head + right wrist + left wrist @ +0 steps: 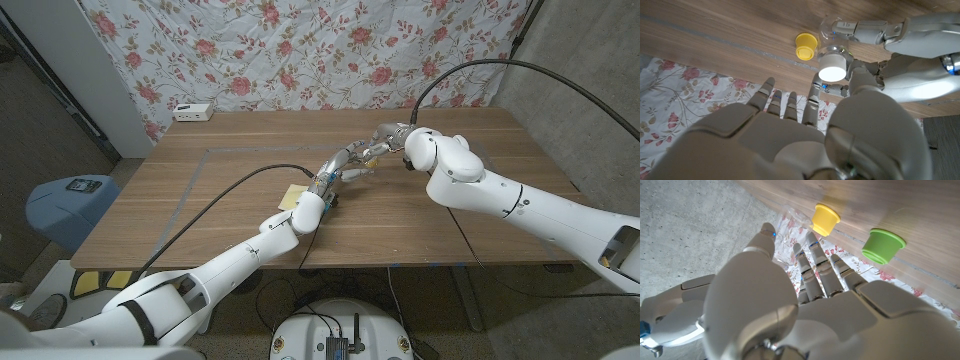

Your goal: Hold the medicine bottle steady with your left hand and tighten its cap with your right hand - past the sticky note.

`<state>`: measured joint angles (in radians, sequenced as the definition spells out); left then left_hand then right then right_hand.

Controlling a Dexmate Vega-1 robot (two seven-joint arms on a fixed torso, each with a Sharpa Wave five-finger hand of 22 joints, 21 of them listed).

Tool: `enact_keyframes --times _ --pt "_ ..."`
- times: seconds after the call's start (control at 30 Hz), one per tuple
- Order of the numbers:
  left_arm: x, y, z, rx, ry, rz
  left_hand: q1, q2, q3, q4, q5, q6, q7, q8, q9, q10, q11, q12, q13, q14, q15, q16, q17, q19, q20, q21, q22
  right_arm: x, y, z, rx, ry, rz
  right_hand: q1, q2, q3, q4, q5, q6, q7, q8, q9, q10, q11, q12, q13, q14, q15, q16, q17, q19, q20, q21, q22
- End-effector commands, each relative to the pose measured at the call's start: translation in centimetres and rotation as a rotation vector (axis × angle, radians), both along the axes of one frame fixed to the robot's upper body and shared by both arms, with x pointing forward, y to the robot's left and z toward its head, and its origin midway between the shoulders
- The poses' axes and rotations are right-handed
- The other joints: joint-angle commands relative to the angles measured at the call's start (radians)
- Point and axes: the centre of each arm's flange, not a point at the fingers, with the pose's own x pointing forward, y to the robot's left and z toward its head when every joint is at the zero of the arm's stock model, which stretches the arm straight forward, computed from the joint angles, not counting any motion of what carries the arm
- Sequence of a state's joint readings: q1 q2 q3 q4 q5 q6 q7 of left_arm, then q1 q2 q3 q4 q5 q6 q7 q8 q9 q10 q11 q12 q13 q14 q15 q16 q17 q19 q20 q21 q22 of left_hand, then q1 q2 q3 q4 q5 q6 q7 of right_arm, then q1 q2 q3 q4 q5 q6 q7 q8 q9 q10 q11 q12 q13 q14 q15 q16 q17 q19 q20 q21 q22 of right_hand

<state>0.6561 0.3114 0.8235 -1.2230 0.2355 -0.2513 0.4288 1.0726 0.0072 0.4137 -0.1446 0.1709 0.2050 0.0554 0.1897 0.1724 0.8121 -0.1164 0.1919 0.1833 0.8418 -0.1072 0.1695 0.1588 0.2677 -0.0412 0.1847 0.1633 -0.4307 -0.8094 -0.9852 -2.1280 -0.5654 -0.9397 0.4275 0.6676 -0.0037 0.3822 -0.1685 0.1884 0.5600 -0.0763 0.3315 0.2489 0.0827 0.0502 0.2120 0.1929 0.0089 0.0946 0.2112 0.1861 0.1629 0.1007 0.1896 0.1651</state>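
Note:
A clear medicine bottle (834,31) with a white cap (832,68) stands past the yellow sticky note (295,193), near the table's middle. My left hand (340,168) grips the bottle's body, with fingers (867,29) wrapped round the clear wall. In the left wrist view the bottle (790,227) sits between my left hand's (815,277) thumb and fingers. My right hand (390,135) comes in from the other side. Its thumb (855,75) and one fingertip (815,85) flank the cap but have not closed on it yet, while the other fingers spread.
A yellow cup (825,219) and a green cup (883,245) stand upside down on the table just beyond the bottle. A white box (193,112) lies at the far left edge. A floral cloth hangs behind the table.

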Motion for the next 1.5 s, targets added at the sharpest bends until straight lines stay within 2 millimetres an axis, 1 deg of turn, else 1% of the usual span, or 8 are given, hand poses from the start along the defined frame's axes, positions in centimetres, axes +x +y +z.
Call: enact_keyframes --times 0.03,0.1,0.13,0.33,0.6,0.73,1.33,1.5 --pt "-0.18 0.12 -0.11 0.002 -0.002 -0.001 -0.005 0.006 0.008 -0.002 0.009 0.01 -0.003 -0.003 0.003 0.048 -0.044 0.005 0.005 0.009 -0.085 0.0 -0.001 0.004 -0.143 -0.001 0.002 -0.03 0.11 -0.13 0.007 -0.018 -0.007 0.012 0.001 0.007 0.0 -0.002 0.029 0.001 0.013 0.004 0.016 0.0 0.008 0.003 0.01 0.002 0.004 0.003 0.014 0.0 0.009 0.005" --pt "-0.19 0.13 -0.11 0.001 -0.002 -0.002 -0.005 0.005 0.009 -0.002 0.009 0.011 -0.003 -0.002 0.003 0.048 -0.044 0.005 0.005 0.009 -0.085 0.0 -0.001 0.005 -0.144 0.0 0.002 -0.01 0.14 -0.15 0.005 -0.02 -0.008 0.013 0.0 0.006 0.001 -0.002 0.037 0.0 0.016 0.005 0.019 -0.001 0.008 0.003 0.014 -0.001 0.005 0.003 0.017 -0.001 0.01 0.005" --pt "-0.19 0.12 -0.11 0.001 -0.001 -0.002 -0.005 0.004 0.01 -0.003 0.009 0.011 -0.003 -0.003 0.003 0.046 -0.035 0.004 0.005 0.008 -0.086 -0.001 -0.001 0.005 -0.143 0.0 0.002 0.0 0.15 -0.17 0.006 -0.02 -0.01 0.014 0.0 0.006 0.001 -0.003 0.041 -0.002 0.018 0.005 0.02 -0.001 0.008 0.003 0.016 -0.001 0.005 0.003 0.019 -0.002 0.01 0.005" --pt "-0.2 0.15 -0.18 0.002 0.002 -0.004 -0.006 0.004 0.012 -0.003 0.009 0.011 -0.004 -0.003 0.003 0.048 -0.043 0.005 0.005 0.008 -0.086 -0.001 -0.001 0.005 -0.144 0.0 0.002 0.08 0.12 -0.23 0.01 -0.026 -0.017 0.016 0.0 0.006 0.004 -0.004 0.061 -0.006 0.026 0.007 0.031 -0.003 0.009 0.003 0.022 -0.004 0.006 0.003 0.026 -0.005 0.011 0.005" --pt "-0.17 0.22 -0.12 0.003 -0.001 -0.005 -0.008 0.004 0.015 -0.003 0.009 0.011 -0.003 -0.003 0.003 0.047 -0.042 0.004 0.005 0.009 -0.085 0.0 -0.001 0.004 -0.143 -0.001 0.002 0.22 0.09 -0.34 0.012 -0.028 -0.021 0.023 0.001 0.006 0.005 -0.006 0.079 -0.011 0.032 0.007 0.044 -0.008 0.009 0.002 0.034 -0.011 0.007 0.003 0.038 -0.008 0.012 0.005" --pt "-0.15 0.21 -0.12 0.002 0.001 -0.006 -0.008 0.004 0.016 -0.003 0.009 0.012 -0.006 -0.003 0.003 0.049 -0.042 0.005 0.005 0.009 -0.085 0.0 -0.001 0.005 -0.144 -0.001 0.002 0.3 0.03 -0.38 0.012 -0.026 -0.023 0.026 0.002 0.006 0.006 -0.007 0.096 -0.013 0.041 0.01 0.051 -0.008 0.008 0.002 0.04 -0.013 0.007 0.004 0.042 -0.009 0.012 0.005" --pt "-0.12 0.11 -0.07 0.003 0.002 -0.006 -0.014 0.001 0.022 -0.004 0.009 0.013 -0.01 -0.003 0.003 0.042 -0.041 0.003 0.005 0.007 -0.083 -0.001 -0.001 0.003 -0.143 -0.001 0.002 0.65 -0.22 -0.57 0.013 -0.029 -0.038 0.038 -0.001 0.006 0.005 -0.01 0.118 -0.012 0.055 0.018 0.063 -0.02 0.005 0.002 0.052 -0.02 0.007 0.004 0.051 -0.012 0.011 0.005" --pt "-0.11 0.08 -0.06 0.002 0.0 -0.005 -0.014 0.001 0.024 -0.004 0.009 0.014 -0.009 -0.002 0.003 0.045 -0.042 0.004 0.005 0.008 -0.084 0.0 -0.001 0.002 -0.142 -0.001 0.002 0.68 -0.34 -0.6 0.016 -0.037 -0.039 0.045 -0.003 0.006 0.004 -0.011 0.147 -0.019 0.071 0.023 0.074 -0.021 0.005 0.002 0.06 -0.026 0.008 0.004 0.057 -0.014 0.011 0.005"
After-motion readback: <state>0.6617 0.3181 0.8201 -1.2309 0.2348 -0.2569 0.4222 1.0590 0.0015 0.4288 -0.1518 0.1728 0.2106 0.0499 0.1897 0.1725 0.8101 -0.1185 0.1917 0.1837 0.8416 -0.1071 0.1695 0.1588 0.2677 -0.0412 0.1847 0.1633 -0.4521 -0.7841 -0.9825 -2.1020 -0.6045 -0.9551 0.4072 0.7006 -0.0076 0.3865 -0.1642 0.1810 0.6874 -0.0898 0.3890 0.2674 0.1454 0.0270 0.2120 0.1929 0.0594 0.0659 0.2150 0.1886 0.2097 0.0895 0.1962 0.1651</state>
